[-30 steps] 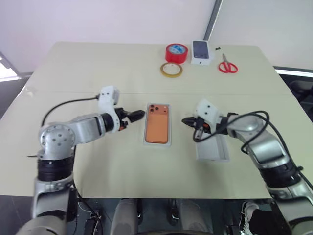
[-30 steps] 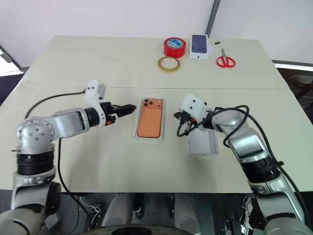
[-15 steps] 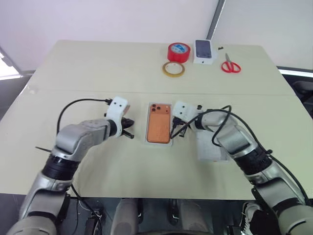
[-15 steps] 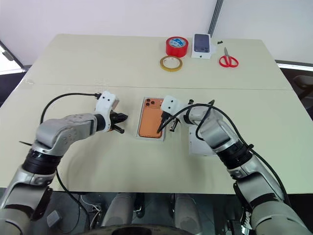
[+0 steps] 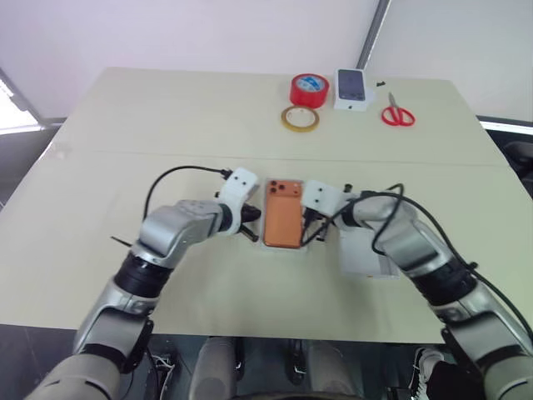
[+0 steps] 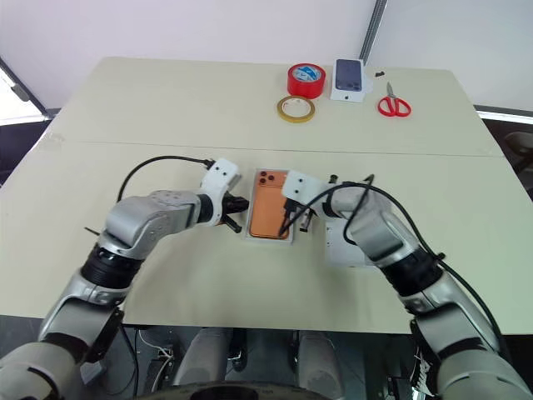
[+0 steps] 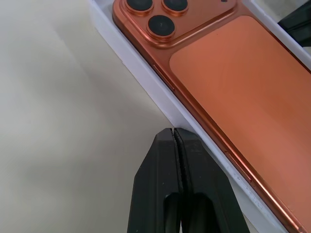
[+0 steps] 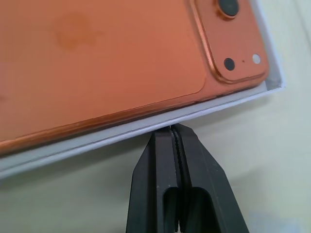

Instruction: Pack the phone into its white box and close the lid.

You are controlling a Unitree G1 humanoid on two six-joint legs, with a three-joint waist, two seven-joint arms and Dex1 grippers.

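The slim orange phone (image 5: 282, 223), rounded at the corners, with a raised camera block and three dark lenses, lies back-up inside the shallow white cardboard box (image 7: 146, 82) at the table's near middle. The left gripper (image 7: 175, 133) and right gripper (image 8: 171, 130), fingers pressed together and empty, touch its opposite long walls. Just right lies the white cardboard lid (image 5: 364, 252).

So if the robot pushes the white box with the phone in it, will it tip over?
Probably not: the white box is shallow and lies flat on the table. It would likely slide. The phone sits within its walls, so it should ride along.
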